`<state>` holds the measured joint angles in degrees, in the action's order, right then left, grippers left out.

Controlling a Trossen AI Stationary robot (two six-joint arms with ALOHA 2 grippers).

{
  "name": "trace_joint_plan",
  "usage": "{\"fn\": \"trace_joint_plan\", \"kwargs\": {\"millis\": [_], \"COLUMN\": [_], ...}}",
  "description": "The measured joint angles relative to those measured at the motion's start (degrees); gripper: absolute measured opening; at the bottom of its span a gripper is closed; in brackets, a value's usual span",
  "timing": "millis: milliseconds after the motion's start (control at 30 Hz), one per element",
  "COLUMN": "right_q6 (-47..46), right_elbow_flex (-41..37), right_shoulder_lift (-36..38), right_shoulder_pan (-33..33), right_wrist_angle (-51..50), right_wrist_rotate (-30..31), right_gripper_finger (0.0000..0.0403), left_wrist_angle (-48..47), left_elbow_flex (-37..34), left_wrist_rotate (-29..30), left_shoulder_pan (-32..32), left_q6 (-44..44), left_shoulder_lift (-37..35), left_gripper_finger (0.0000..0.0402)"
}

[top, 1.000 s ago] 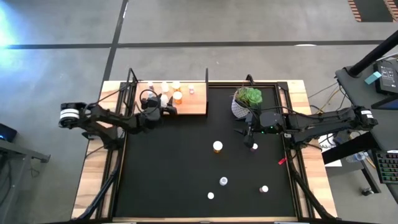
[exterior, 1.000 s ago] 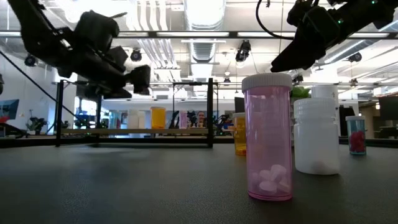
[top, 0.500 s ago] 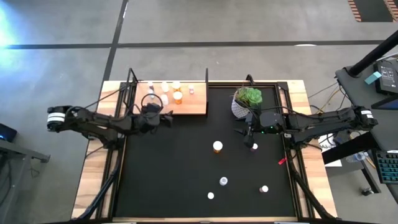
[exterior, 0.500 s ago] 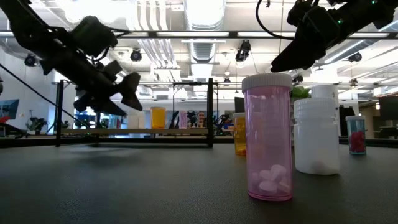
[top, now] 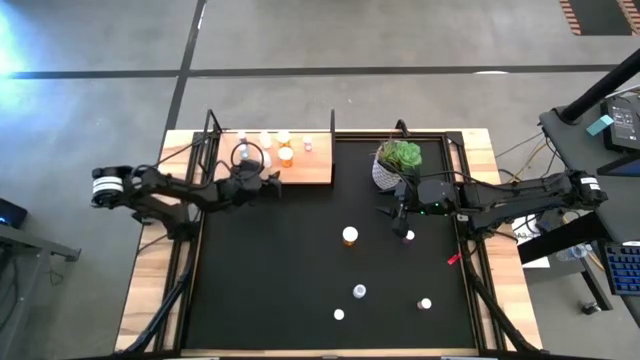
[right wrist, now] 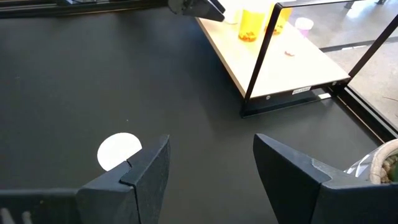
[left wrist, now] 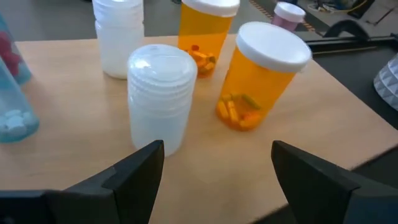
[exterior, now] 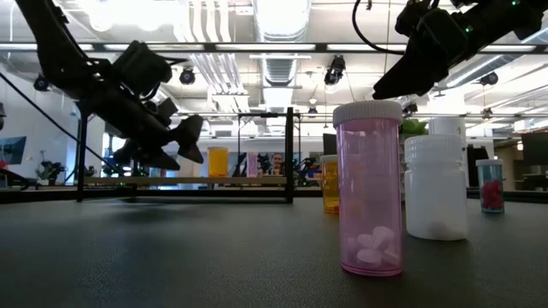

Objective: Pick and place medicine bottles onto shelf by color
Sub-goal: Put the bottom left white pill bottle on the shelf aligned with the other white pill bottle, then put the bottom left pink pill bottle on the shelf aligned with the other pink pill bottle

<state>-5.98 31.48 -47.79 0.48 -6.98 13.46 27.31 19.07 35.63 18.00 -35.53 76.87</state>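
Note:
The shelf, a light-wood board with black posts, lies at the mat's far left. Several medicine bottles stand on it: white ones, orange ones and a small pink one. My left gripper hovers open over the shelf's near edge, its fingers just short of the nearest white bottle, nothing between them. Loose bottles stand on the mat: an orange one, a small one and three near the front. My right gripper hangs open above the mat, empty.
A white pot with a green plant stands at the far edge, right beside my right arm. A small red object lies at the mat's right. In the low view a pink bottle and a white one stand close.
My left gripper has sunk and tipped its fingers downward at the shelf's near edge, drawing back slightly and then forward again. Its fingers have stayed open.

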Motion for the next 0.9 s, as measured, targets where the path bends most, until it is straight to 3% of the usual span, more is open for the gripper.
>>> {"fn": "trace_joint_plan", "kwargs": {"millis": [267, 500, 733, 900], "right_q6": [0.00, 0.00, 0.00, 0.00], "right_elbow_flex": [0.00, 0.00, 0.00, 0.00], "right_shoulder_lift": [0.00, 0.00, 0.00, 0.02], "right_shoulder_pan": [0.00, 0.01, -0.01, 0.01], "right_wrist_angle": [0.01, 0.00, 0.02, 0.00], "right_wrist_rotate": [0.01, -0.01, 0.01, 0.01], "right_gripper_finger": [0.0221, 0.0221, 0.0221, 0.0221], "left_wrist_angle": [7.43, 7.89, 6.64, 5.70], "left_elbow_flex": [0.05, 0.07, 0.07, 0.10], "left_wrist_rotate": [0.03, -0.92, -1.08, -0.27], "left_shoulder_pan": [2.50, 2.16, -2.21, -8.84], "left_q6": [1.98, 1.49, 1.44, 1.40], "left_shoulder_lift": [4.73, 4.61, -1.34, -4.74], "left_gripper_finger": [0.0281, 0.0281, 0.0281, 0.0281]}}
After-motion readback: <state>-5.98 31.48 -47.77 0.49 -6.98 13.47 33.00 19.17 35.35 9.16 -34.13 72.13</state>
